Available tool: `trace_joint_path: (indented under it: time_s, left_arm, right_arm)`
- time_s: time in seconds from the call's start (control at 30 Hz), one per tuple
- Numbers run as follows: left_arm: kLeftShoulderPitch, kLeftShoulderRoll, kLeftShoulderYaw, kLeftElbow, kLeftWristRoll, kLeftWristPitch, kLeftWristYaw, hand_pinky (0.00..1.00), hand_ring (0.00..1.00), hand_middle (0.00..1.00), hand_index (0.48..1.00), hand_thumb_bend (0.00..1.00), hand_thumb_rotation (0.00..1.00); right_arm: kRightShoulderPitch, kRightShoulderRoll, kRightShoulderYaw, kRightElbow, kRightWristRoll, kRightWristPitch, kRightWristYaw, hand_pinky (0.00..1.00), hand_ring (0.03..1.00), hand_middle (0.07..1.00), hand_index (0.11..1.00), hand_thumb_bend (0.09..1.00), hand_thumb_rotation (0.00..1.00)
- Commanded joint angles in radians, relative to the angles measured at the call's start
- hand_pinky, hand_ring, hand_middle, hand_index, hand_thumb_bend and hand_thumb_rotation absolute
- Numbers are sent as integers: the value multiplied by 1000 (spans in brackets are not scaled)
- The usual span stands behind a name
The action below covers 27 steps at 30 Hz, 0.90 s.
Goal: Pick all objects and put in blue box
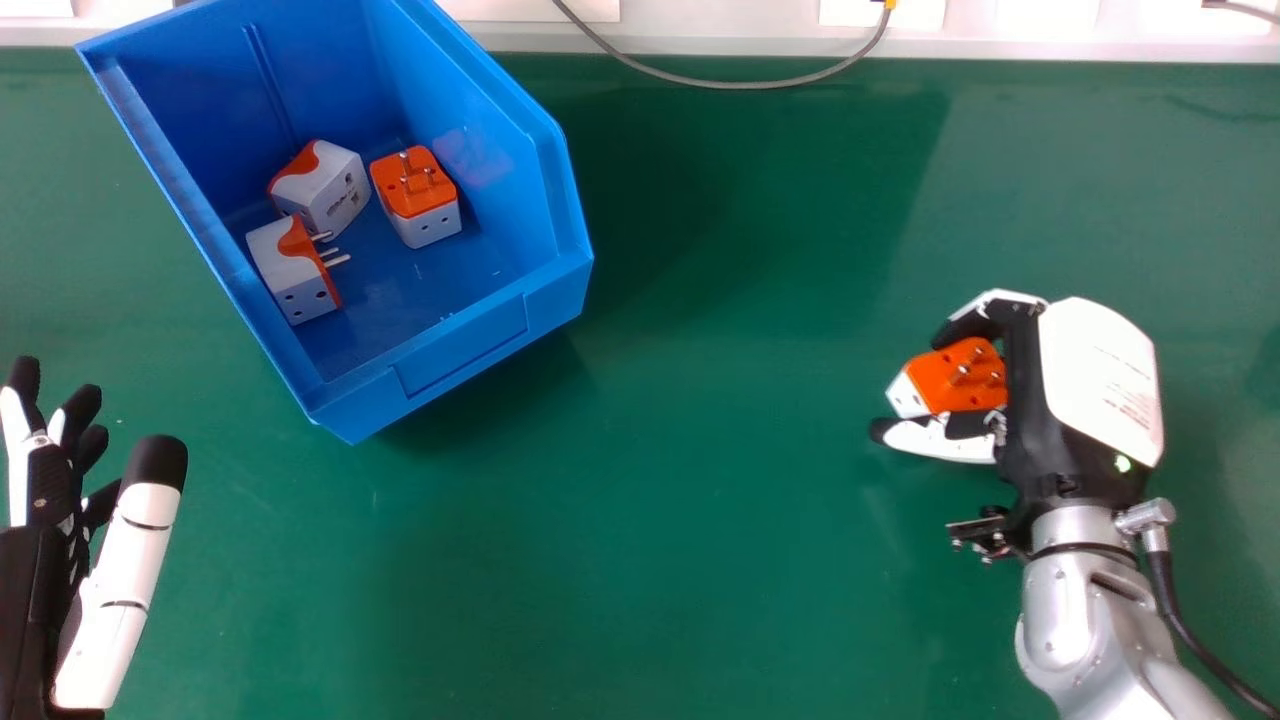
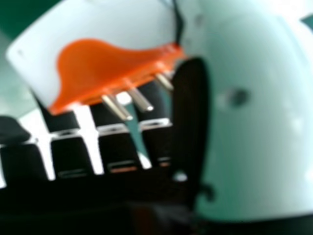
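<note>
Left hand (image 1: 130,560) idle, fingers loosely apart. Right hand (image 1: 1095,370) clamped on plug adapter (image 1: 950,380) by its sides, probably to spare the prongs; well right of blue box (image 1: 460,345), three adapters (image 1: 425,225) inside.

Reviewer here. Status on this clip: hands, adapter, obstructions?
Right hand closed round adapter, right of blue box. Left hand open, head view's left edge. Three adapters in box. Box wall to clear; path otherwise looks free.

No legible text; blurred print (image 1: 1130,400) on right hand (image 1: 1075,385)
</note>
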Motion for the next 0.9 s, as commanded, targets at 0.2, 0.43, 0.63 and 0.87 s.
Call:
trace_joint_path:
  time_s: [0.2,0.43,0.63,0.87]
  left_arm:
    - [-7,9,-1,3,10,-33,6,895,963,980,995,653,956]
    - [-21,9,-10,16,14,-42,10,895,963,980,995,632,958]
    - [-27,8,-15,20,13,-51,10,895,963,980,995,629,958]
    - [-27,7,-24,30,12,-71,12,902,965,982,997,627,961]
  right_arm:
    - [138,16,32,-346,-10,-45,118,45,77,126,470,481,138]
    - [176,57,107,-512,-48,-62,207,33,70,120,470,482,140]
    - [95,126,175,-490,-37,-102,288,32,69,120,470,482,140]
    - [-120,232,241,-285,-22,-159,364,36,74,127,470,482,139]
